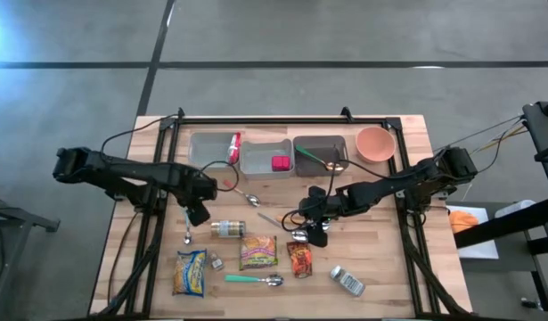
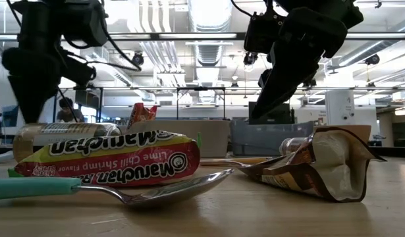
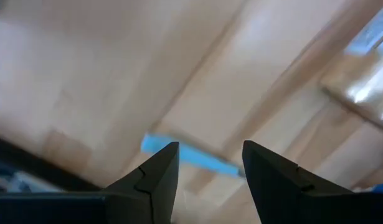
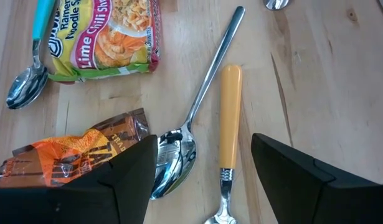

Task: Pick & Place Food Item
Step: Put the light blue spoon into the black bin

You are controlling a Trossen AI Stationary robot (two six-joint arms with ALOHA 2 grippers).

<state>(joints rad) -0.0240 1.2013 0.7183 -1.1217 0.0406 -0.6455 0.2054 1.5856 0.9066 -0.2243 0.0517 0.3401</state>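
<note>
Right pincer (image 4: 200, 171), spread and empty, hovers over an orange-handled spoon (image 4: 229, 118); left pincer (image 3: 210, 168), likewise spread, waits above the desk (image 1: 380, 267).

Wooden table (image 1: 380, 267), light butcher-block top. Three grey bins (image 1: 265, 153) and a pink bowl (image 1: 375, 143) are set along the far edge. Ramen packets (image 1: 257, 252), an orange snack bag (image 1: 299, 259), a jar (image 1: 227, 229) and spoons (image 1: 254, 280) are scattered nearer the front.

I see a grey concrete floor (image 1: 282, 36) crossed by dark seams around the wooden surface (image 1: 416, 267). Beyond that surface, ceiling strip lights (image 2: 209, 36) glow above ductwork, and a person (image 2: 67, 108) sits far behind.
</note>
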